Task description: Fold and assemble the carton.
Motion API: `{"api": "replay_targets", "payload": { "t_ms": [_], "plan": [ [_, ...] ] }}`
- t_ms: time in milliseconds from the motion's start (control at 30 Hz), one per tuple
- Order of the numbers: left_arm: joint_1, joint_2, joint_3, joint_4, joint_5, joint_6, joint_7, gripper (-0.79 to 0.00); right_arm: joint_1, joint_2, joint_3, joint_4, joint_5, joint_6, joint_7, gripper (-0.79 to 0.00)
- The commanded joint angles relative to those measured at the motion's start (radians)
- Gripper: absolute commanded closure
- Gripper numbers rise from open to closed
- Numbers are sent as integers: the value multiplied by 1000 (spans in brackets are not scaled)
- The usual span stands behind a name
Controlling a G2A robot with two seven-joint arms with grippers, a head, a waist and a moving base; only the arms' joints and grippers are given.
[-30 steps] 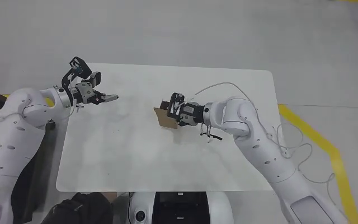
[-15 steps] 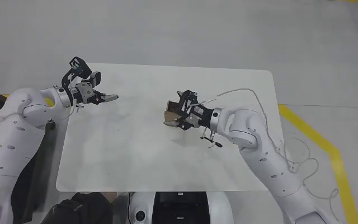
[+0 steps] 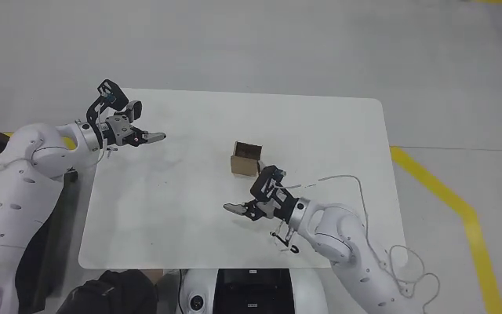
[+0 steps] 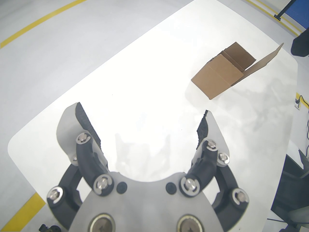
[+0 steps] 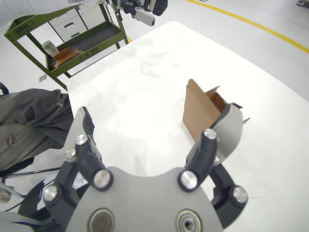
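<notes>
Finds the right pincer (image 3: 239,209) spread wide and clasping nothing, with only bare white table (image 3: 329,118) between its fingers (image 5: 87,121). Places the carton (image 3: 246,158) ahead of that pincer and off toward one fingertip, near it yet clearly apart in the top view; from the right wrist, sees that fingertip cover the carton's lower corner. Shows the carton as a small brown cardboard box standing on the table, its open end turned up and dark inside from above, with one long flap (image 4: 265,60) sticking out past the opening. Finds the left pincer (image 4: 142,112) likewise opened wide and empty, poised above the table near its edge. Places the carton well ahead of this pincer, far past its fingertips and off to one side, with bare table all the way between. Sets the two pincers on opposite sides of the carton, tips pointing roughly toward each other, the right one much the nearer. Catches, behind and below the left pincer as seen from the right wrist, a green metal cart (image 5: 72,56) on the floor with cardboard scraps on its shelf. Notes a dark cloth (image 5: 33,121) heaped beside the table's edge, off to the side of the right pincer's other finger.
</notes>
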Motion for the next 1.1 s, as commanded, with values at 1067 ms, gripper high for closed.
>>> {"api": "replay_targets", "payload": {
  "t_ms": [1067],
  "plan": [
    [0,0,0,0,0,0,0,-785,263,-97,-142,346,30,491,-146,-785]
  ]
}}
